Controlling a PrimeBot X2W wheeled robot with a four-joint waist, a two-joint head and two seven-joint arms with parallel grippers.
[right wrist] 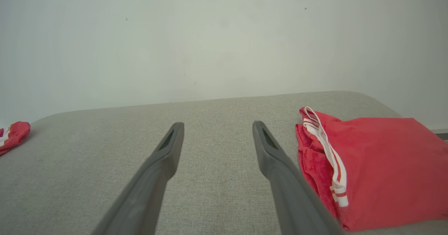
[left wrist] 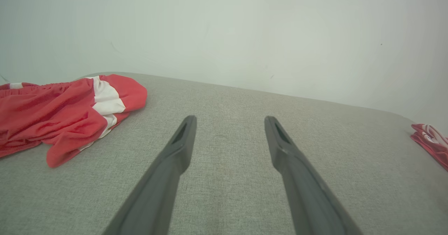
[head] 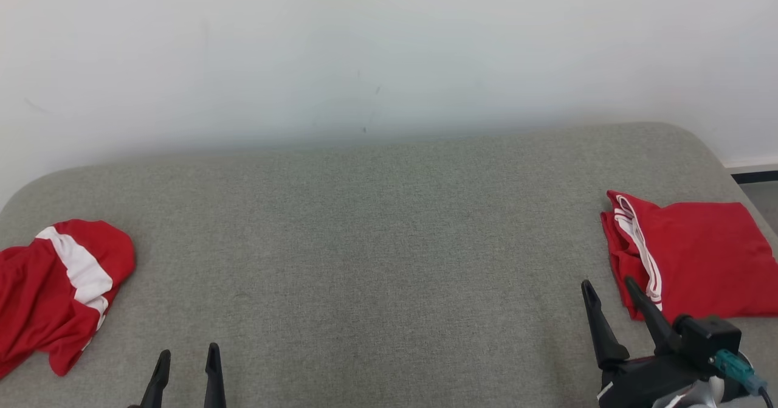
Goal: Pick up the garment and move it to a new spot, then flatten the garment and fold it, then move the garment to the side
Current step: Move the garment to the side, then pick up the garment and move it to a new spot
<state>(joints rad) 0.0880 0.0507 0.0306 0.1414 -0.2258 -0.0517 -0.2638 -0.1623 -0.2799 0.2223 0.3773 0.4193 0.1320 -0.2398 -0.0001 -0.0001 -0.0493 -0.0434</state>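
A crumpled red garment with a white band lies at the left edge of the grey padded table; the left wrist view has it at the left. A folded red garment with white trim rests at the table's right end, large in the right wrist view. My left gripper stands open near the front edge, right of the crumpled garment and apart from it. Just left of the folded garment, my right gripper is open, holding nothing.
A pale wall rises directly behind the table. The table's rounded right corner and a strip of floor show at the far right. The folded garment's edge appears at the right of the left wrist view.
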